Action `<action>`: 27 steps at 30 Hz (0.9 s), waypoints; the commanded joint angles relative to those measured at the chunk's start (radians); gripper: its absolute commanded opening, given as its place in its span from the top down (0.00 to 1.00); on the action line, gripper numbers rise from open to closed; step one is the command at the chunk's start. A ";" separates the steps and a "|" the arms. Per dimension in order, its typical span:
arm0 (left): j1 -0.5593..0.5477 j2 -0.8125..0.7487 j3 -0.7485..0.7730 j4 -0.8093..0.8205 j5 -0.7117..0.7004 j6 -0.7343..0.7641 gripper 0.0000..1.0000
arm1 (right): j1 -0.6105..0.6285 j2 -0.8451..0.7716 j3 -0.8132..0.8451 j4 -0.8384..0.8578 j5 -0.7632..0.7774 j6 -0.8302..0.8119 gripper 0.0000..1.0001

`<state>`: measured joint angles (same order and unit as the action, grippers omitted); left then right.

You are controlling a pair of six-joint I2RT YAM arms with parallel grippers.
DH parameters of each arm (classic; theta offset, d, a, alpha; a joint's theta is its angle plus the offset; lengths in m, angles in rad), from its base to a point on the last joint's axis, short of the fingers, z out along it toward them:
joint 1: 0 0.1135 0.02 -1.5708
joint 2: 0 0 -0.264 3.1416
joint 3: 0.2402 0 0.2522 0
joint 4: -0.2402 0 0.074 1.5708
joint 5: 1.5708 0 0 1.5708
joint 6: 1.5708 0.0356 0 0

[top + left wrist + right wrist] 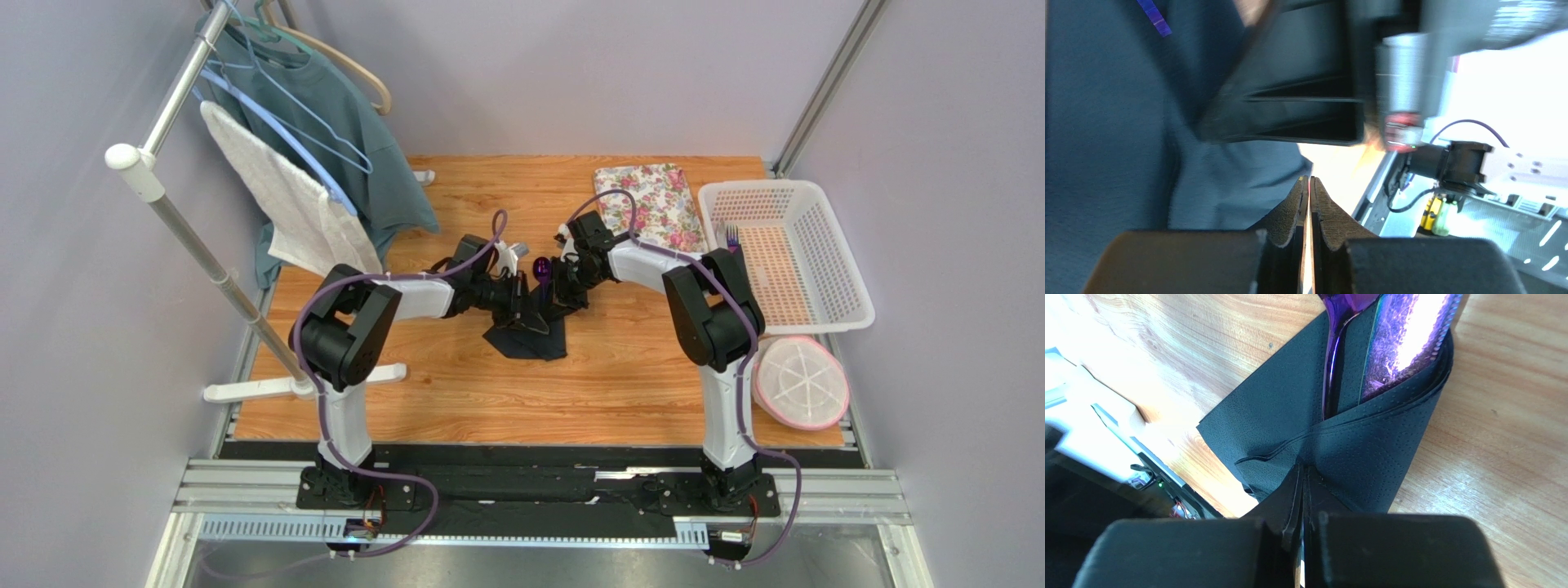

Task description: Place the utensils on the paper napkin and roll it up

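We are pinching the paper napkin (1364,447), mid-tabletop (1511,447), in the closed right tool (1303,478), the utensils (1401,343) inside running lengthwise toward the frame's top, the left tool (1309,190) almost closed alongside, seemingly empty.

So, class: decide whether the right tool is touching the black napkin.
Touching. The right wrist view shows the right tool shut on a fold of the black napkin.
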<state>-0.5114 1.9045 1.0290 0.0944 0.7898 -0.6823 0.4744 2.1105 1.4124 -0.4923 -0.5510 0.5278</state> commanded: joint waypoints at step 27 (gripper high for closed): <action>0.004 0.099 0.072 -0.232 -0.115 0.070 1.00 | -0.005 -0.081 -0.049 0.029 -0.055 0.051 0.89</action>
<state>-0.5083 2.0113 1.0954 -0.0895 0.7395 -0.6655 0.4576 1.9976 1.3857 -0.4808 -0.6136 0.5694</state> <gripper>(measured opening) 0.007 0.121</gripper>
